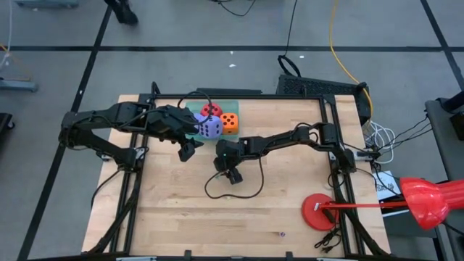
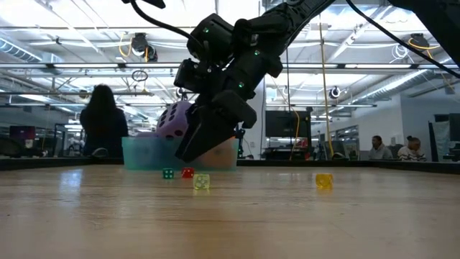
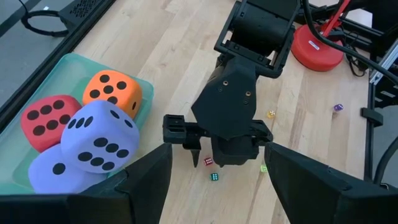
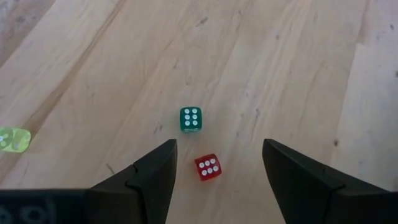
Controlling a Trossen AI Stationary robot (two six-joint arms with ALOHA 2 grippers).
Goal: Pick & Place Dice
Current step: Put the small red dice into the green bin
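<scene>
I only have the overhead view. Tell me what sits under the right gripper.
Observer: Two tiny dice on the wood, a green die and a red die. The right gripper hovers open above them.
Operator: Report how the foam dice sit.
Observer: All four are in the teal tray. One purple die rests tilted on top of the other purple die, next to the red foam die and the orange die.
Operator: Give me the left gripper.
Observer: The left gripper waits beside the tray, open and empty.
</scene>
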